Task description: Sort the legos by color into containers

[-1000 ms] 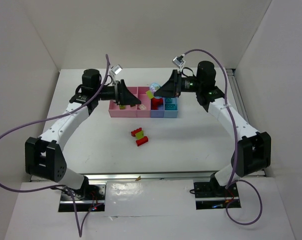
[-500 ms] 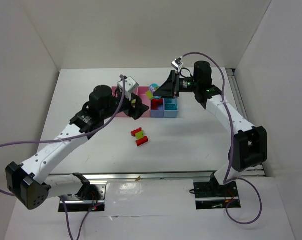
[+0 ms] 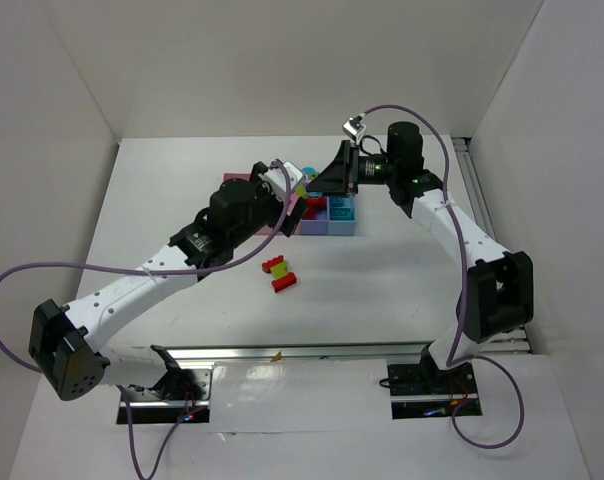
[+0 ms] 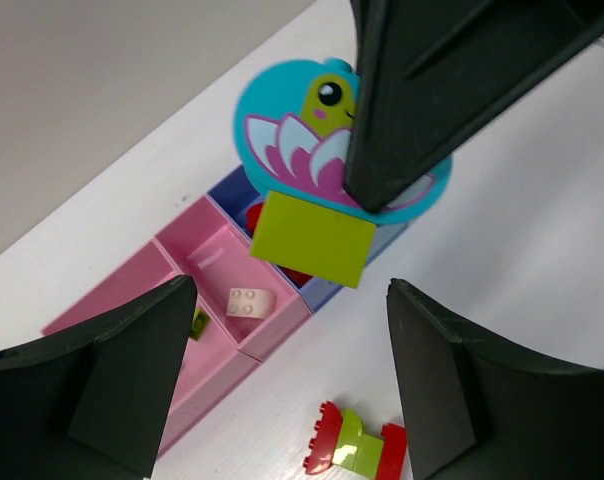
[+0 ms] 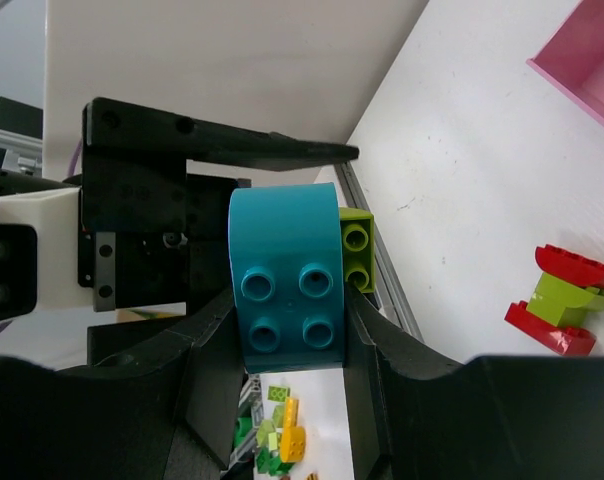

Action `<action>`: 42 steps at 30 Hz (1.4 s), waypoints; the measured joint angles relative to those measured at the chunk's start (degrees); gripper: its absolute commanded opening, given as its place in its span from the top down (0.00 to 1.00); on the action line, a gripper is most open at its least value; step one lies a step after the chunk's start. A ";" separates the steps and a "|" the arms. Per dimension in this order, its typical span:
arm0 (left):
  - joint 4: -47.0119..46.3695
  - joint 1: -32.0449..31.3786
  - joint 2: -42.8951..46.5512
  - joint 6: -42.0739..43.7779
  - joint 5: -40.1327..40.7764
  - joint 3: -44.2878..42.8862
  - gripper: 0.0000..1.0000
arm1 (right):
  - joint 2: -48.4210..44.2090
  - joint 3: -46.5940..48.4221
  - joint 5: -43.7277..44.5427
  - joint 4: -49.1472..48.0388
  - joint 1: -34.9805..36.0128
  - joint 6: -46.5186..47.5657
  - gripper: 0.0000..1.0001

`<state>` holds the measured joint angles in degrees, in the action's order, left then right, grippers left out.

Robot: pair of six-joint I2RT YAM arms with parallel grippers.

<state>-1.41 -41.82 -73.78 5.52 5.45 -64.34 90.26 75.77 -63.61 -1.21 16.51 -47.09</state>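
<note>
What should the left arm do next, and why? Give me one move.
Probably ease the open left gripper forward around the yellow-green brick, ready to close. That brick is stuck to the teal piece that the right gripper grips, and two colours can't be sorted while joined.

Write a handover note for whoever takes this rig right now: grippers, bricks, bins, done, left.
Left gripper: open, empty, near the containers.
Right gripper: shut on a teal piece with a yellow-green brick attached, held up by the bins.
Done: whitish brick in a pink bin, red brick in the dark blue bin.
Left: place the held pair; a red and yellow-green cluster lies on the table.
</note>
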 measured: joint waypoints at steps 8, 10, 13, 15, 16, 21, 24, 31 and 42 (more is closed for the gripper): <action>-3.34 0.17 -0.09 0.22 0.61 0.00 0.26 | 0.00 0.00 -0.04 0.02 0.00 0.04 0.81; -3.34 0.44 -0.09 -0.04 -0.57 0.00 0.31 | 0.00 0.00 -0.02 0.04 0.02 0.04 0.81; -3.32 0.55 -0.17 -0.20 -2.19 -0.07 0.36 | 0.00 0.00 -0.04 0.04 0.31 0.04 0.81; -3.34 0.61 -0.39 -0.28 -3.04 -0.07 0.36 | 0.02 0.00 -0.04 0.07 0.35 0.11 0.81; -3.37 0.66 -0.48 -0.52 -3.45 -0.07 0.36 | 0.02 0.00 -0.04 0.07 0.35 0.22 0.81; -3.78 0.70 -0.63 -1.44 -4.76 -0.07 0.34 | 0.24 0.00 -0.02 0.17 0.37 0.26 0.81; -4.15 0.72 -0.63 -1.64 -5.33 -0.07 0.36 | 0.26 0.00 -0.04 0.42 0.37 0.26 0.81; -4.72 1.53 -0.61 -2.58 -5.77 -0.07 0.57 | 0.52 0.00 0.00 0.68 0.48 0.42 0.81; -4.15 3.61 -0.59 -3.67 -9.09 0.13 1.00 | 0.70 0.00 0.50 2.14 0.59 0.87 0.81</action>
<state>-5.56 -38.22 -74.37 1.85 -3.64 -64.20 90.96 75.77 -63.11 0.93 17.10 -46.22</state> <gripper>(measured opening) 0.480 0.449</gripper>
